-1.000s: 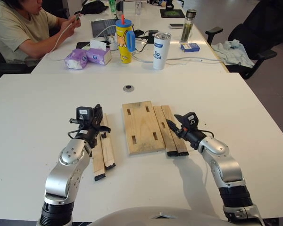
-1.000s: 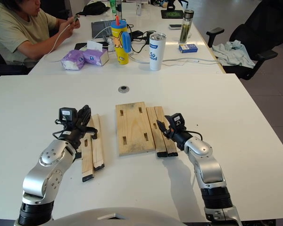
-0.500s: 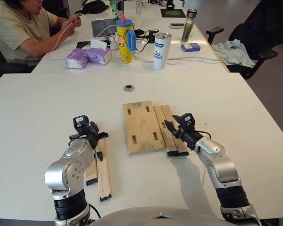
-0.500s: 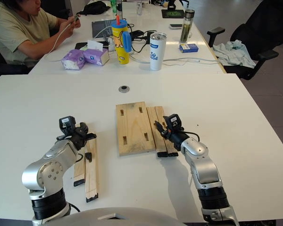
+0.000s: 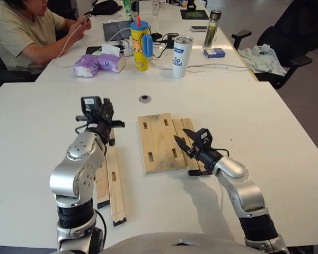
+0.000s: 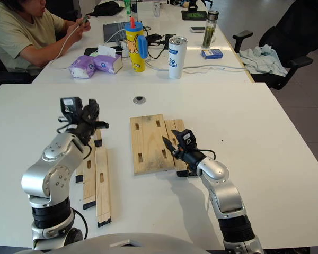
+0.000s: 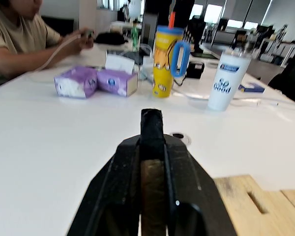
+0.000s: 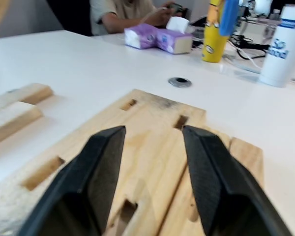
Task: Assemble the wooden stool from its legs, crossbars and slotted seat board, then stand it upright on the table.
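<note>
The slotted seat board (image 5: 160,142) lies flat at the table's middle, with two wooden legs (image 5: 190,138) side by side along its right edge. My right gripper (image 5: 182,144) hovers low over that edge, open, its fingers (image 8: 104,162) spread above the board (image 8: 152,147) with nothing between them. Left of the board my left gripper (image 5: 106,120) is raised and shut on a wooden bar (image 7: 152,174) with a black end cap. Loose wooden pieces (image 5: 114,182) lie on the table under and behind it, toward the near edge.
A round cable grommet (image 5: 144,99) sits in the table beyond the board. The adjoining table behind carries a yellow cup (image 5: 140,46), a white tumbler (image 5: 181,56) and tissue packs (image 5: 99,64). White tabletop (image 5: 265,121) stretches right of the legs.
My left gripper has risen and swung away from me, carrying one bar; the other left-hand pieces were dragged toward the near edge. The right gripper has crept left onto the board's right edge.
</note>
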